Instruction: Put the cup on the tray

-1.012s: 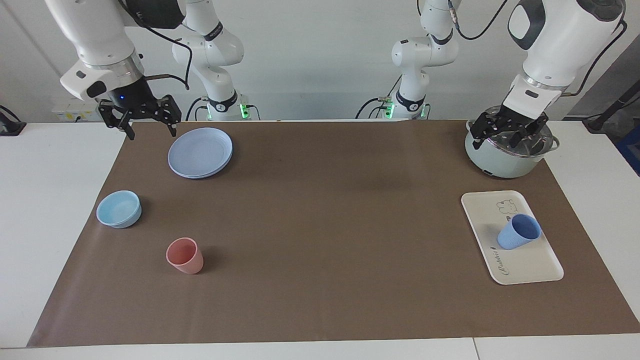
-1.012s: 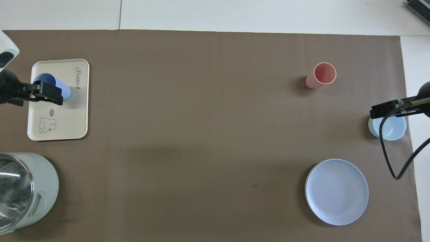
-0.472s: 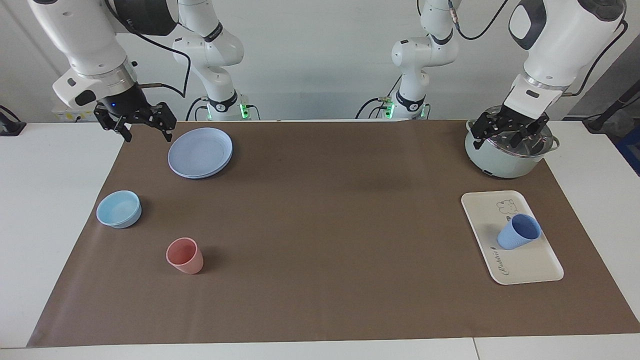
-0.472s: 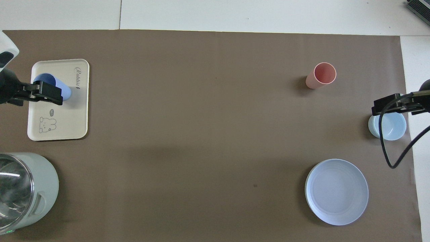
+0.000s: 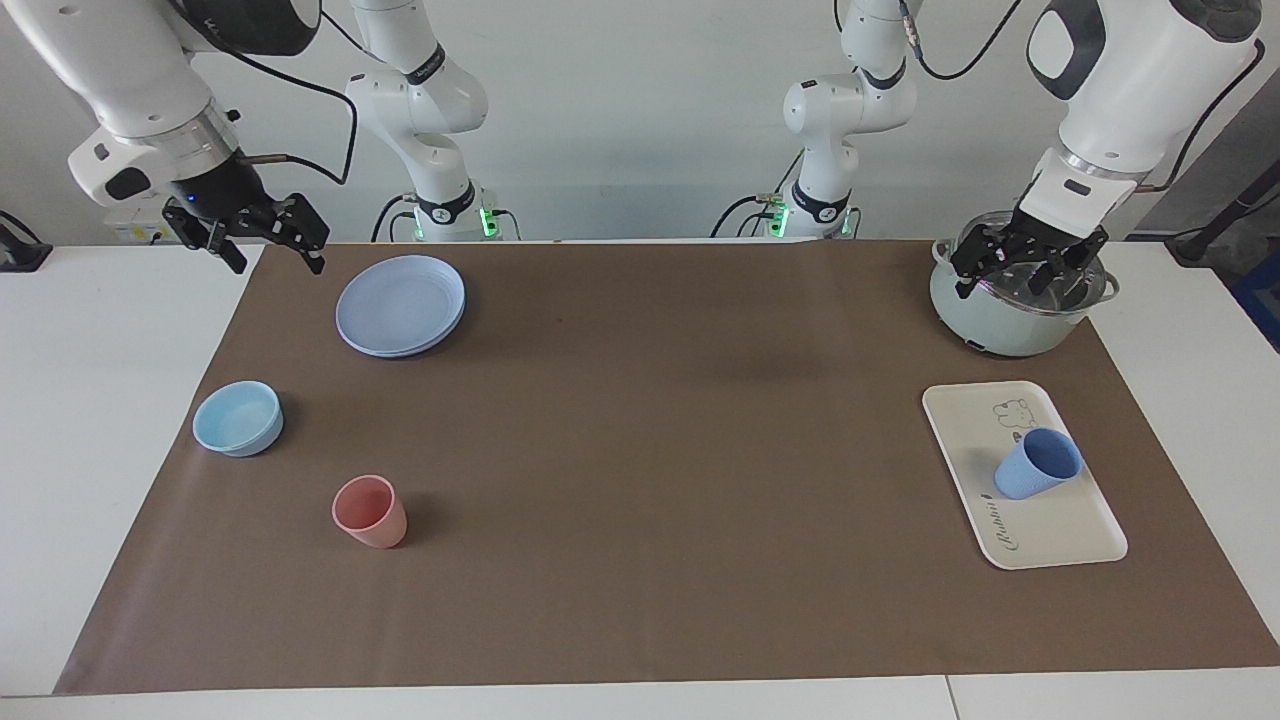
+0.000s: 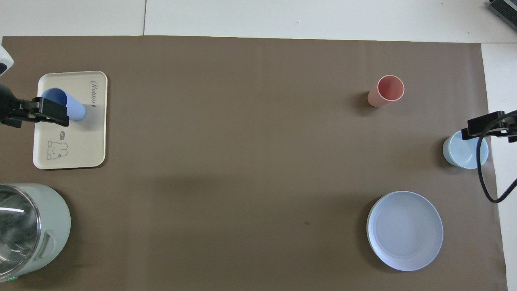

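Observation:
The periwinkle-blue cup (image 5: 1038, 465) stands on the cream tray (image 5: 1060, 535), near its middle, at the left arm's end of the table. It also shows in the overhead view (image 6: 76, 110) on the tray (image 6: 80, 149). My left gripper (image 5: 1020, 285) is open and empty. It is raised high, near the tray, apart from the cup; in the overhead view (image 6: 56, 115) it covers part of the cup. My right gripper (image 5: 270, 262) is open and empty, raised over the mat's corner beside the plates; it also shows in the overhead view (image 6: 480, 127).
A pale green pot (image 5: 1010, 320) with a glass lid stands nearer to the robots than the tray. At the right arm's end are stacked blue plates (image 5: 400, 305), a light-blue bowl (image 5: 238, 418) and a salmon-pink tumbler (image 5: 370, 512).
The right gripper has drawn back toward the right arm's edge of the table. The left gripper has hardly moved. The cup has not moved.

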